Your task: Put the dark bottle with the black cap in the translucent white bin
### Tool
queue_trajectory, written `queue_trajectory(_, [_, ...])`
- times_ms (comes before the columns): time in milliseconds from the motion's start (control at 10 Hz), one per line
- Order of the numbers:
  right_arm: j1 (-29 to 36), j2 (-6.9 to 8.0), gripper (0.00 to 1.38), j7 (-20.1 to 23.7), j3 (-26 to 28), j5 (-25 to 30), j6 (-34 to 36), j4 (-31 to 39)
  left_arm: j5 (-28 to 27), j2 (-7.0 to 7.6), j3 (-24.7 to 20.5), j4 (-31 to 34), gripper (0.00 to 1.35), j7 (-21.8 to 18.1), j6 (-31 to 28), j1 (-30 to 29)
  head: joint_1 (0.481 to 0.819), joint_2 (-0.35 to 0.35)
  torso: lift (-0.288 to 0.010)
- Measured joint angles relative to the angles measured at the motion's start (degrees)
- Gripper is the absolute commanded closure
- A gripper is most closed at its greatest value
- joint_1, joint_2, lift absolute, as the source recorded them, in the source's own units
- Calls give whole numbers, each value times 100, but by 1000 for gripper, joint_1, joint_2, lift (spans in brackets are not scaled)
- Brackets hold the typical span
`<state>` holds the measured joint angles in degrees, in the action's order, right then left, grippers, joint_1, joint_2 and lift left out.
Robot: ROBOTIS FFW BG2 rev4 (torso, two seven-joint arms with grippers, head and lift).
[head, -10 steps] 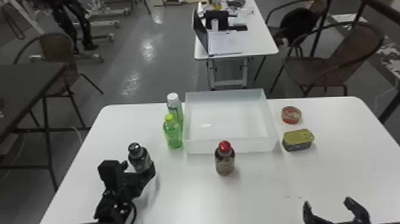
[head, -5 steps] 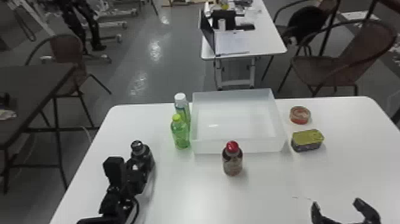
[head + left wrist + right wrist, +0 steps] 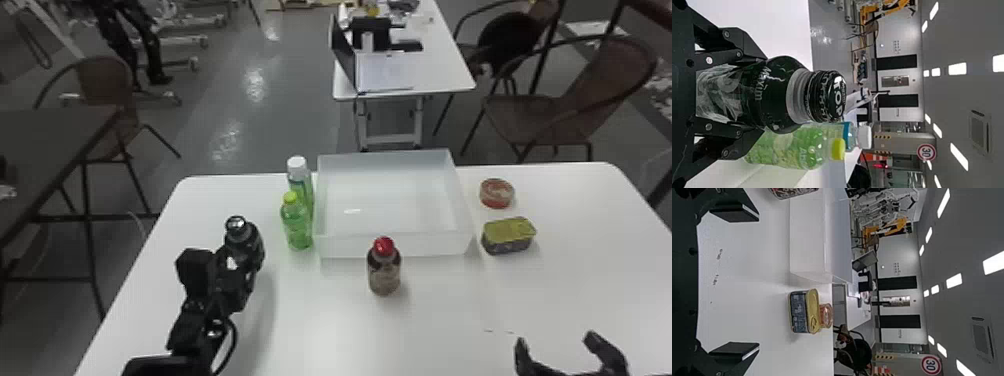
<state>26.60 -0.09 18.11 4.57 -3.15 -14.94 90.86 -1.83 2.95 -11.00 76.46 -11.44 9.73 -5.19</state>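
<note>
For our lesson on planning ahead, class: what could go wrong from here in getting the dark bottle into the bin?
The left gripper holds the dark bottle to the left of the green bottle and white-capped bottle, which stand at the bin's left side; a low sideways path might knock them over.
The red-capped bottle stands before the bin's front wall, so swinging round that way could bump it.

Black arm (image 3: 192, 327), blocky links, black cable (image 3: 232, 345) looped alongside. Round silver screws at finger joints. Fingers (image 3: 734, 212) flat, black.
</note>
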Motion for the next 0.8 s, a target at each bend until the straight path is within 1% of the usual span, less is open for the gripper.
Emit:
queue_trajectory(100, [1,0,139,0,0,-10,0,-8,-86,-126,59,489,806,-9,-174,-119,695,113,-34])
queue_trajectory(200, [2,0,139,0,0,-17,0,-14,-63,-185,185,820,808,-75,-265,-143,695,92,-33])
queue_trajectory(300, [1,0,139,3,0,-19,0,-16,77,-127,408,1014,809,-157,-357,-72,695,62,-33])
queue_trajectory(500, [-37,0,139,32,-1,-16,0,-34,482,193,1027,1069,809,-247,-636,283,695,7,-33])
queue_trajectory(600, [-53,0,139,38,-4,-13,0,-46,620,313,1290,921,809,-485,-813,545,695,-21,-33])
queue_trajectory(700, [-61,0,139,40,-17,-16,0,-59,564,340,1438,660,809,-907,-982,875,695,-38,-33])
queue_trajectory(800, [-66,0,139,38,-24,-19,0,-71,270,292,1507,321,809,-1298,-1111,1240,695,-60,-33])
